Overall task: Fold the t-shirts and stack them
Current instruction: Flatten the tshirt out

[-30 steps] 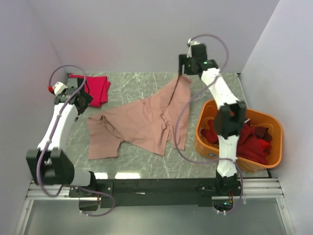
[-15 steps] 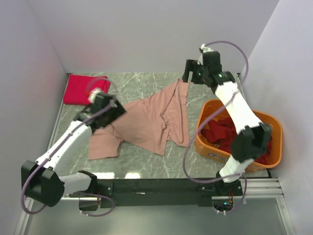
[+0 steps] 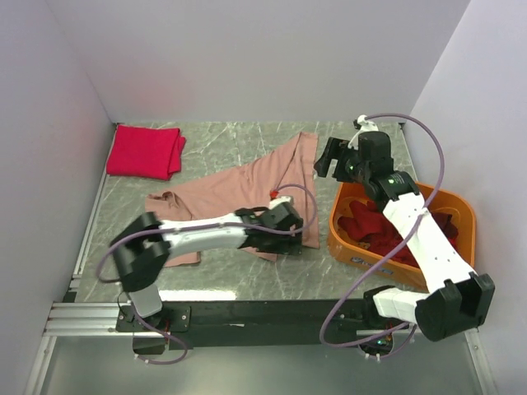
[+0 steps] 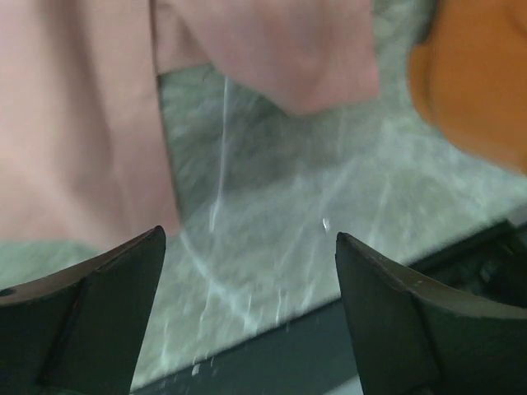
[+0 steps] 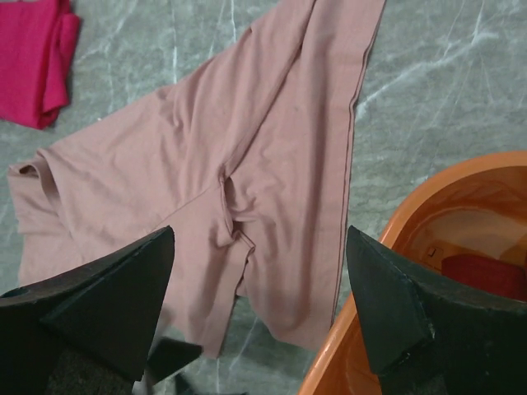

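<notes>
A dusty-pink t-shirt (image 3: 239,193) lies spread and creased across the marble table. A folded crimson-pink t-shirt (image 3: 144,152) rests at the far left corner. Dark red t-shirts (image 3: 370,230) fill the orange tub (image 3: 461,216) on the right. My left gripper (image 3: 288,234) hovers open over the pink shirt's near right hem. In the left wrist view its fingers (image 4: 90,313) frame bare marble beside the pink cloth (image 4: 74,123). My right gripper (image 3: 327,164) stands open above the table by the tub's far left corner, looking down on the pink shirt (image 5: 272,148), with nothing held.
The orange tub's rim (image 5: 387,247) lies close under my right gripper's right finger, with a dark red shirt (image 5: 486,276) inside. The table's dark front rail (image 3: 263,313) runs just beyond the pink shirt's near hem. White walls close in the back and both sides.
My left arm swung from beside the crimson shirt across to the pink shirt's near right hem. My right gripper drew away from the shirt's far corner toward the tub.
</notes>
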Tool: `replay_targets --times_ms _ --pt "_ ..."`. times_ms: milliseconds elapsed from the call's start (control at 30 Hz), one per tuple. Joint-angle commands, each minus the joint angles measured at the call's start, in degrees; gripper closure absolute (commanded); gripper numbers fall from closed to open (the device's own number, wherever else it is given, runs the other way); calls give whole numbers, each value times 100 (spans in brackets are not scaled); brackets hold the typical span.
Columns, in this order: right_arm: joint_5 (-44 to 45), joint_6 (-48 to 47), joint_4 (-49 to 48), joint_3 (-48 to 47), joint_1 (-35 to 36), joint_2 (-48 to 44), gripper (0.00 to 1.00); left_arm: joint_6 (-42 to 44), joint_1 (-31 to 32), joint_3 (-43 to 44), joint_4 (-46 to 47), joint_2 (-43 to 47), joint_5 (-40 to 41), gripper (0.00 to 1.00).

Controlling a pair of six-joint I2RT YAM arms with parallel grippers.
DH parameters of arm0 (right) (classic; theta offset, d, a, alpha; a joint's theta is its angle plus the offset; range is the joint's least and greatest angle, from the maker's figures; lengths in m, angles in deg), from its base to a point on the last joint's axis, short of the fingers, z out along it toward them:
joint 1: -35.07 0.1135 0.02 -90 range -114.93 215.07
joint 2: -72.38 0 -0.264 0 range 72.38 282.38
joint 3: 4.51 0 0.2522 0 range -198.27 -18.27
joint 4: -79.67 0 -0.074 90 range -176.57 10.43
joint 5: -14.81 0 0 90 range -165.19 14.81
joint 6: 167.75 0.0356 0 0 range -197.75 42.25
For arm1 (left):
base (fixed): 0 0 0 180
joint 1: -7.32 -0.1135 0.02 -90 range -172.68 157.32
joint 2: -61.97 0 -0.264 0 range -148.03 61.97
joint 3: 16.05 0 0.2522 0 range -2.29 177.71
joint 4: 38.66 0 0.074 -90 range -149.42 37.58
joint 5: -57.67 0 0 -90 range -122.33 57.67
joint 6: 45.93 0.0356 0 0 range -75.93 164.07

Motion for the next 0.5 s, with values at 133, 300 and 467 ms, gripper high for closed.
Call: replay_targets --times_ms 133,300,467 --pt "150 -27 -226 183 16 -425 9 -348 40 858 -1044 -957 781 18" --pt "124 -36 -244 219 7 -426 9 -620 58 770 -1404 -1116 1089 21" --pt "168 -28 -226 192 7 -355 9 -778 137 867 -1800 -1484 1292 43"
